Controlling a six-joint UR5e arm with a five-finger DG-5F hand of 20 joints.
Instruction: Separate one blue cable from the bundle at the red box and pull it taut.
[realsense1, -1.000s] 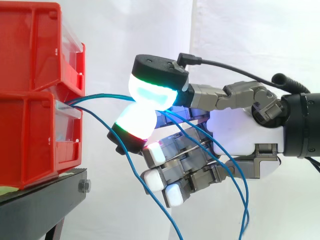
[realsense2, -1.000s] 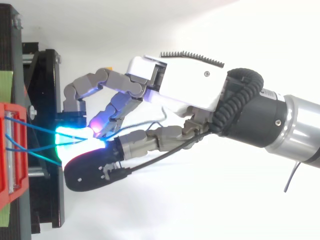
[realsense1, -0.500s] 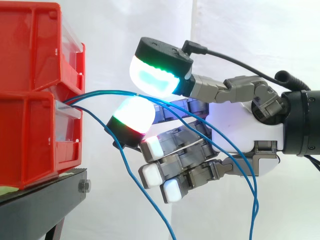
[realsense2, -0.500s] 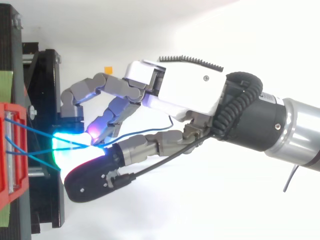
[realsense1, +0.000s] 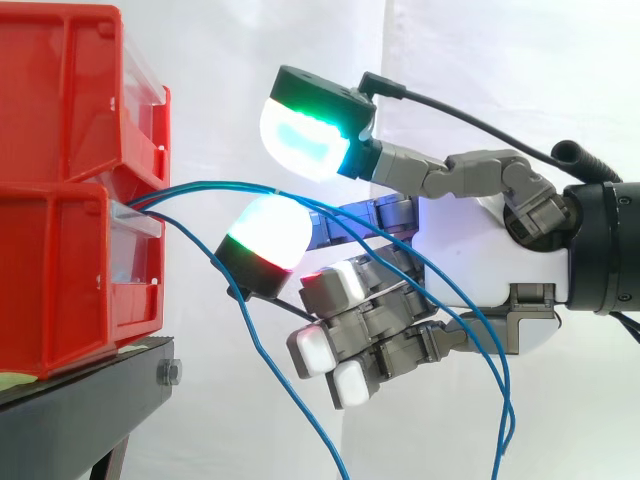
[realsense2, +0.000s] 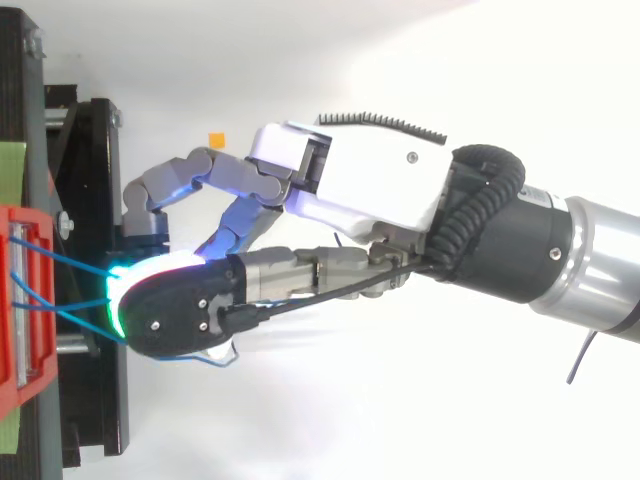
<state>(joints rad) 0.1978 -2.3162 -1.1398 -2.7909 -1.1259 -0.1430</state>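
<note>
Two red boxes are stacked at the left, the lower one (realsense1: 60, 280) with several thin blue cables (realsense1: 210, 187) coming out of its front. The cables arc right and hang down in loops past my hand (realsense1: 480, 270). The big upper fingertip (realsense1: 300, 140) glows white and green above the cables. A second glowing fingertip (realsense1: 265, 235) sits just under them, with a clear gap between the two. The top cable runs through that gap and nothing pinches it. The lower fingers are curled in. From above, my hand (realsense2: 370, 190) reaches left toward the red box (realsense2: 25, 300).
The boxes rest on a black stand (realsense1: 80, 400) at the lower left, with a bolt at its corner. A white curtain hangs behind. In the top view the stand's black frame (realsense2: 90, 160) lies just left of the fingertips, and a small orange mark (realsense2: 215, 139) is on the white floor.
One second ago the two big fingertips were pinched together on a blue cable. They have since parted, the upper one lifting, and the cable lies loose between them.
</note>
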